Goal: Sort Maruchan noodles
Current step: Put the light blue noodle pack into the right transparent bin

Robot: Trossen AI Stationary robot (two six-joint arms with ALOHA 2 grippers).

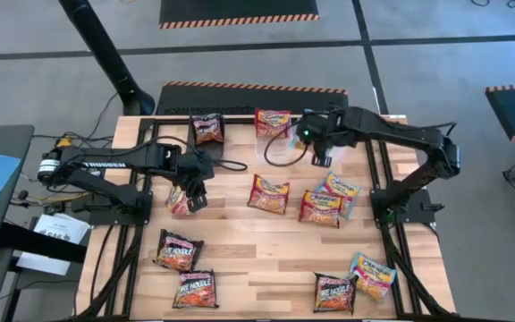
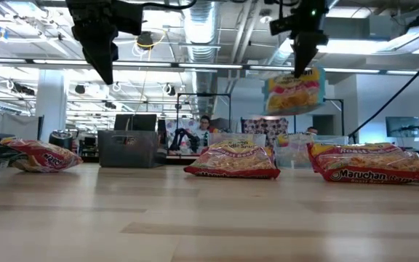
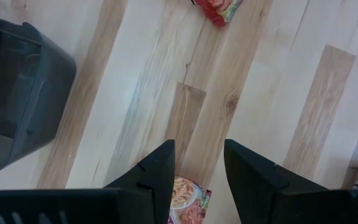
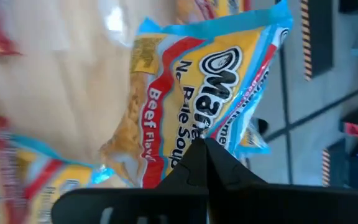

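One blue-yellow packet (image 4: 197, 99) hangs pinched by its edge in the right gripper (image 4: 207, 149) at twelve o'clock, so it could slip

My left arm (image 1: 105, 165) reads "TROSSEN"; my held packet (image 4: 197, 106) says "Beef Flavor"; a table packet (image 2: 373, 164) reads "Maruchan".

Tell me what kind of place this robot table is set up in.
Probably an open lab or industrial workspace: exposed ceiling ducts and strip lights overhead, hazard-striped floor mats on a concrete floor, and a person at workbenches behind the wooden table.
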